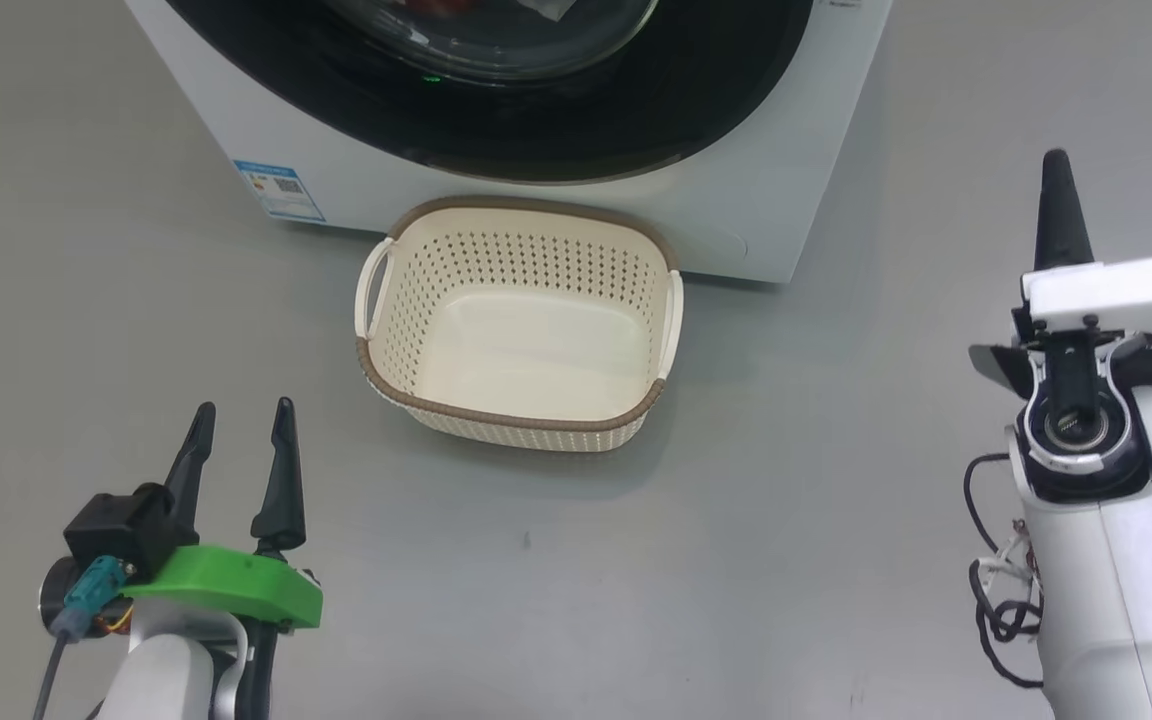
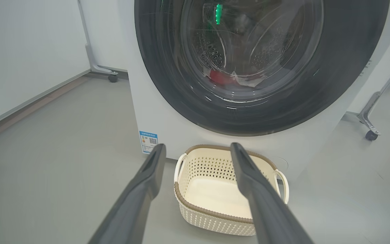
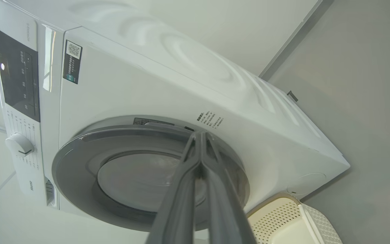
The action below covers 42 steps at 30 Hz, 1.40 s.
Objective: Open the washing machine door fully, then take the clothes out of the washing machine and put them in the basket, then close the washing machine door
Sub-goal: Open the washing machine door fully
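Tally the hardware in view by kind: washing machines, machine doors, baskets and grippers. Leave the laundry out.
Washing machine: 1
Washing machine door: 1
Basket, nothing in it: 1
Grippers: 2, the left gripper open and the right gripper shut
Total: 5

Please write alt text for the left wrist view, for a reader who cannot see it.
A white washing machine with its round black-rimmed door closed; red and white clothes lie behind the glass. An empty cream basket stands on the grey floor just before it, seen between the two dark fingers of the open left gripper.
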Tool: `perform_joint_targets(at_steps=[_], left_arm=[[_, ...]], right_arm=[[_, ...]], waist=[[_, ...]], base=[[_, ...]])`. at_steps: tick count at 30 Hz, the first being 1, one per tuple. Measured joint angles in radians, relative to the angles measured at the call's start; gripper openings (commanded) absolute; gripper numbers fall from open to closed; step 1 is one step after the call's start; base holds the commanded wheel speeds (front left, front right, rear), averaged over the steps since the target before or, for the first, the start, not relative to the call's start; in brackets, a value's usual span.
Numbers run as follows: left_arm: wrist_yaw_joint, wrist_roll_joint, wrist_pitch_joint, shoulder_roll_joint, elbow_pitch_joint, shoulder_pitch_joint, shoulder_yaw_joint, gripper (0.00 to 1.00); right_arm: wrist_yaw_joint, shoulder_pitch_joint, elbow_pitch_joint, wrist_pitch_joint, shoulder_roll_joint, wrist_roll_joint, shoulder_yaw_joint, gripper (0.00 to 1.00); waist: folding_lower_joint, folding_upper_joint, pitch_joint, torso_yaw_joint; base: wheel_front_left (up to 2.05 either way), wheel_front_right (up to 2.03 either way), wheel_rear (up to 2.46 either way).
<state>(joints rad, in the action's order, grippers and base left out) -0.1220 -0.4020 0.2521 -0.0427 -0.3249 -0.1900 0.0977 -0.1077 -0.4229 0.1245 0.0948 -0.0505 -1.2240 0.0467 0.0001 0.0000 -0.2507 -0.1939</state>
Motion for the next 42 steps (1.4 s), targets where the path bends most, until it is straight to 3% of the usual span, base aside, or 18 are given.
perform_joint_targets(at_steps=[26, 42], left_arm=[[-0.002, -0.116, 0.0, 0.007, 0.051, -0.118, 0.043, 1.0], [-0.002, -0.143, 0.0, 0.003, 0.044, -0.148, 0.048, 1.0]], right_arm=[[-0.018, -0.449, 0.101, -0.174, -0.118, 0.029, -0.007, 0.0], [-0.019, -0.595, 0.221, -0.249, -0.073, -0.13, -0.094, 0.0]], waist=[[0.0, 0.0, -0.227, -0.128], [0.0001, 0.0, -0.301, -0.175]], base=[[0.0, 0.0, 0.0], [0.0, 0.0, 0.0]])
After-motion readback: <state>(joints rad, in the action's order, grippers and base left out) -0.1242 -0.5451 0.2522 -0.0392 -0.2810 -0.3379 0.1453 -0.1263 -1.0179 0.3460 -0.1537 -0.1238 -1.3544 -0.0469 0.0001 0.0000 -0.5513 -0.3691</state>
